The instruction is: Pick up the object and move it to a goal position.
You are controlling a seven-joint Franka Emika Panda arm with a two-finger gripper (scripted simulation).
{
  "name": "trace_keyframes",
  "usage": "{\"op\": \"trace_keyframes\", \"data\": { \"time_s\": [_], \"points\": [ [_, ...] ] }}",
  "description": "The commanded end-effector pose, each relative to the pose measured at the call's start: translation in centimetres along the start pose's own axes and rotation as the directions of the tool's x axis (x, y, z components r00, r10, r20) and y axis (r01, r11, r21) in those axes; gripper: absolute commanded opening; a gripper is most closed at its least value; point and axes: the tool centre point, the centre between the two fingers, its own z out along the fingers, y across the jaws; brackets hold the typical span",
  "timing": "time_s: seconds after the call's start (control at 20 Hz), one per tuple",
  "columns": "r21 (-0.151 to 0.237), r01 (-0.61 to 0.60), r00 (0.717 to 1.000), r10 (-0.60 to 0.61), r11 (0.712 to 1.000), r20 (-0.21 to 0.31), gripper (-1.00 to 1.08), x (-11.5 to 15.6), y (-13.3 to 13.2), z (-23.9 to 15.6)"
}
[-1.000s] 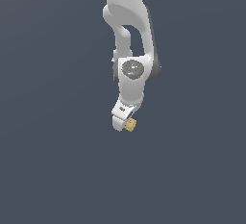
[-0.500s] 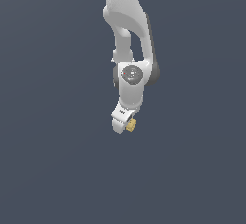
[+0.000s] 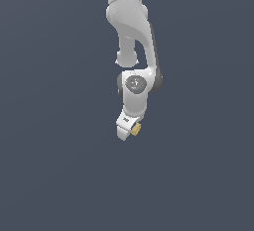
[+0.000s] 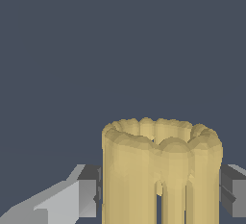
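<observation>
The object point(image 3: 135, 129) is a small tan-yellow piece with grooved ridges. It sits at the tip of my white gripper point(image 3: 130, 131), below the arm, in the middle of the exterior view. In the wrist view the object point(image 4: 161, 170) fills the space between my two fingers point(image 4: 79, 196), which press on both its sides. The gripper is shut on it. The piece looks held above the floor, with nothing touching it from below.
A plain dark grey-blue floor point(image 3: 54, 165) surrounds the arm in both views. The white arm point(image 3: 130, 36) comes down from the upper edge of the exterior view.
The arm and the held object have shifted very slightly; the wrist has dropped a little. The grip is unchanged.
</observation>
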Motion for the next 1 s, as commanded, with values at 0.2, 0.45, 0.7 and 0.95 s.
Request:
{"op": "trace_keyframes", "data": {
  "time_s": [0.2, 0.45, 0.7, 0.95],
  "points": [
    [0.0, 0.0, 1.0, 0.0, 1.0, 0.0, -1.0, 0.0, 0.0, 0.1],
    [-0.002, 0.001, 1.0, -0.001, 1.0, -0.001, -1.0, 0.1, 0.0, -0.1],
    [-0.021, 0.002, 1.0, -0.003, 1.0, -0.015, -1.0, 1.3, 0.6, -2.0],
    [-0.066, 0.005, 0.999, -0.009, 0.998, -0.048, -1.0, 4.1, 1.8, -6.8]
  ]
}}
